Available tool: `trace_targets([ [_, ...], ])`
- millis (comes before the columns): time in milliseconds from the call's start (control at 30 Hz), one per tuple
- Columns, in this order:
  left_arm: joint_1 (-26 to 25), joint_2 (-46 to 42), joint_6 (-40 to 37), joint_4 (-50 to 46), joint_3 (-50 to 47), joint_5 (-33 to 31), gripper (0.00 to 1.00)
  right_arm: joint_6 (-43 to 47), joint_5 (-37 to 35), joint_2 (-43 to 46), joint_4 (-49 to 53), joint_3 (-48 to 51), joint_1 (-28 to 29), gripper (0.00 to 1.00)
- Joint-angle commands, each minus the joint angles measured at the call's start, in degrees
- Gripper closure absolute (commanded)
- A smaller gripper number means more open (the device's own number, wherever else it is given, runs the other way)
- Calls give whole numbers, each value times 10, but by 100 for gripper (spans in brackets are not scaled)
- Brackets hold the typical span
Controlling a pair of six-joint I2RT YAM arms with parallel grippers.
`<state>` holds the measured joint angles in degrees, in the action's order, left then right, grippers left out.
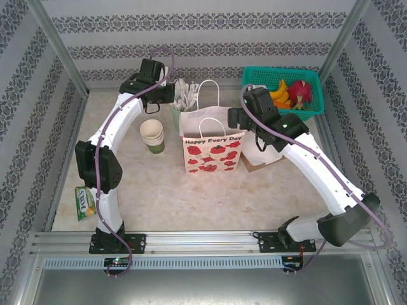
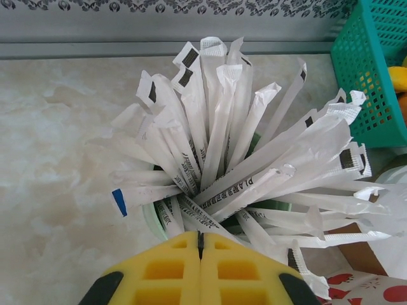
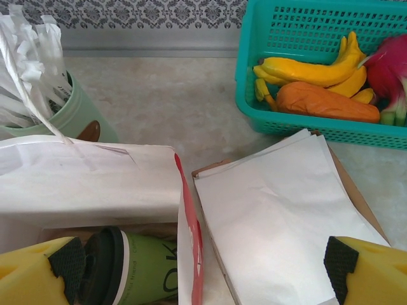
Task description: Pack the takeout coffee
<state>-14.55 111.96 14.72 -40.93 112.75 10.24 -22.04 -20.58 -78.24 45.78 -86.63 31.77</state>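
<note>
Presently the coffee cup (image 3: 143,270) lies inside the paper bag (image 1: 213,152) at the centre of the counter (image 1: 191,203). The right wrist view shows it on its side, with the black lid (image 3: 102,264) fitted and pointing to 9 o'clock in that view. Finding: the main item is judged packed, and the step in hand appears to be adding a wrapped stick.

Left tool (image 2: 200,244): pads pressed flat together at the near edge of the wrapped sticks (image 2: 216,146). These stand fanned in the mint cup (image 3: 79,117) at 11 o'clock of the bag. Whether a stick is caught between the pads cannot be told.

Right tool (image 3: 202,264): fingers spread wide, gripping nothing, astride the bag's 3 o'clock edge.

Recommendation:
- Confirm that a single stick is pinched near its upper end.
- Lift straight up and slowly, so the neighbours are not dragged out and the mint cup is not tipped.
- Carry toward 4 o'clock to the bag mouth and release above the coffee cup, clear of the handles.
- Keep the right tool off the bag wall so the mouth does not collapse.

Count:
- Coffee cup: one.
- Paper bag: one.
- Mint cup: one.
- Wrapped sticks: well over a dozen, exact number not countable.
- Stack of paper cups (image 1: 152,135): one, at 9 o'clock of the bag; cups within not countable.
- Basket (image 1: 254,79): one, at 1 o'clock, holding one bunch of bananas (image 3: 311,70), one orange vegetable (image 3: 324,105) and one pink fruit (image 3: 391,70).
- White sheets (image 3: 273,210): one pile, at 3 o'clock.
- Green packet (image 1: 82,202): one, at 8 o'clock.
</note>
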Motion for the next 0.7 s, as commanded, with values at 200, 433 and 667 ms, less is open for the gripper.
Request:
trace_targets([
  [200, 5, -144, -20, -106, 16, -29, 100, 34, 86, 67, -62, 35, -27, 2],
  [433, 5, -341, -4, -156, -22, 61, 100, 64, 124, 86, -56, 68, -128, 2],
  [667, 4, -435, 27, -135, -18, 232, 100, 35, 180, 72, -40, 147, -269, 2],
])
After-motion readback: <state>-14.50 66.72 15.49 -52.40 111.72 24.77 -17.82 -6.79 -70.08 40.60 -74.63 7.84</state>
